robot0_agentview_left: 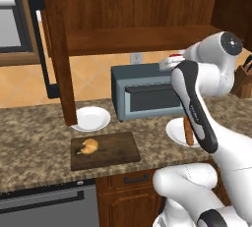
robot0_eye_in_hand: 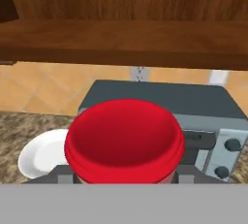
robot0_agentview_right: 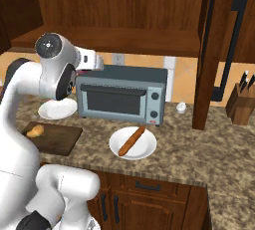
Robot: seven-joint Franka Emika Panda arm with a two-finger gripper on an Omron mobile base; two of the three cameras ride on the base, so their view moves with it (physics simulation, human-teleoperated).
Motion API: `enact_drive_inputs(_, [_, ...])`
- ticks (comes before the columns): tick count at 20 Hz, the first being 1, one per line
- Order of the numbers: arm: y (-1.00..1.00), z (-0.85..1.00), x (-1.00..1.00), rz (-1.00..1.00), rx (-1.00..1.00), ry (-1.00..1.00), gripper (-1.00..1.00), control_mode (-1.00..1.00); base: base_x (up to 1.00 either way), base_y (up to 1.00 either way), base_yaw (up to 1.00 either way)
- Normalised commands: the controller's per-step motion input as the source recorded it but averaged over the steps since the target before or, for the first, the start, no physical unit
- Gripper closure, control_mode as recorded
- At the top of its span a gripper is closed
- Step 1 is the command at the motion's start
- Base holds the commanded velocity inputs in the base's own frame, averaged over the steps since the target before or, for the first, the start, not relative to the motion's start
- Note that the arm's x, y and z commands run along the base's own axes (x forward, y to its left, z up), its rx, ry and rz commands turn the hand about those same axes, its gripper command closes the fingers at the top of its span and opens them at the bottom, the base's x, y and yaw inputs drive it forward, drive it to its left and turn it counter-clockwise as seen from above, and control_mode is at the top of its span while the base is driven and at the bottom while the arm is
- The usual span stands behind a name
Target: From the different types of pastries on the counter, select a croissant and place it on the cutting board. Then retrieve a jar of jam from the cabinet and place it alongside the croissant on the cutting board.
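Left base view shows croissant [robot0_agentview_left: 89, 146] already lying on board [robot0_agentview_left: 118, 153]; hand view shows hand [robot0_eye_in_hand: 125, 177] closed on jam jar [robot0_eye_in_hand: 124, 143], held above toaster oven [robot0_agentview_left: 145, 93], not yet placed beside croissant.

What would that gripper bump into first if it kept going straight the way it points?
Probably the toaster oven: the gripper, shut on the jar of jam, points down over its grey top below the cabinet shelf. Depth is hard to judge.
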Motion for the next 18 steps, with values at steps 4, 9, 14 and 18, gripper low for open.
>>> enact_drive_inputs(4, [0.70, -0.63, -1.00, 0.07, 0.02, 0.00, 1.00, -1.00, 0.00, 0.00, 0.00])
enact_drive_inputs(9, [0.75, -0.85, -1.00, 0.09, 0.03, 0.00, 1.00, -1.00, 0.00, 0.00, 0.00])
enact_drive_inputs(14, [0.67, -0.98, -0.60, 0.18, 0.01, 0.00, 1.00, -1.00, 0.00, 0.00, 0.00])
enact_drive_inputs(18, [0.30, -1.00, -0.08, 0.23, 0.02, 0.00, 1.00, -1.00, 0.00, 0.00, 0.00])
